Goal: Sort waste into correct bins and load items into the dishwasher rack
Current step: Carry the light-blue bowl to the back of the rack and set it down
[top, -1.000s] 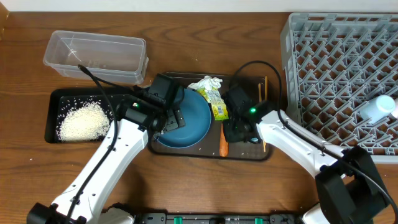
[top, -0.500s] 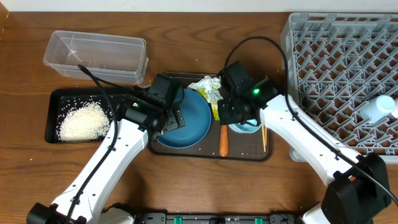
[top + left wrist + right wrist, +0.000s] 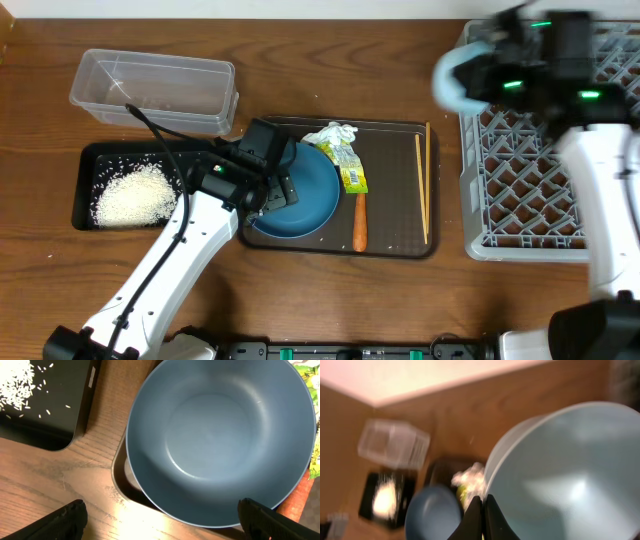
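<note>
1. A brown wooden counter (image 3: 330,50) carried everything. The clear plastic tub (image 3: 152,90) stood at its far left, and the shallow black tray (image 3: 88,160) lay just in front of it.
2. A heap of white rice (image 3: 132,195) lay in the black tray, with loose grains scattered around it.
3. The brown serving tray (image 3: 395,215) sat mid-counter and held the dark-blue dish (image 3: 310,190) at its left end.
4. Right of the dish lay the crumpled tissue (image 3: 336,134), the green-yellow wrapper (image 3: 352,172) and the carrot (image 3: 359,228). The chopsticks (image 3: 422,190) lay along the tray's right side.
5. The left hand (image 3: 161,521) hung low over the near-left rim of the dish, its two fingertips (image 3: 65,519) spread wide. In the left wrist view the dish filled the space ahead of them, with neither tip touching it.
6. The grey dishwasher rack (image 3: 520,180) occupied the counter's right end.
7. The right hand (image 3: 481,510) was raised, with its fingers pinched together on the rim of the light-blue bowl (image 3: 560,475).
8. From overhead, the bowl appeared blurred, up off the counter, at the rack's far-left corner, just left of the hand.
</note>
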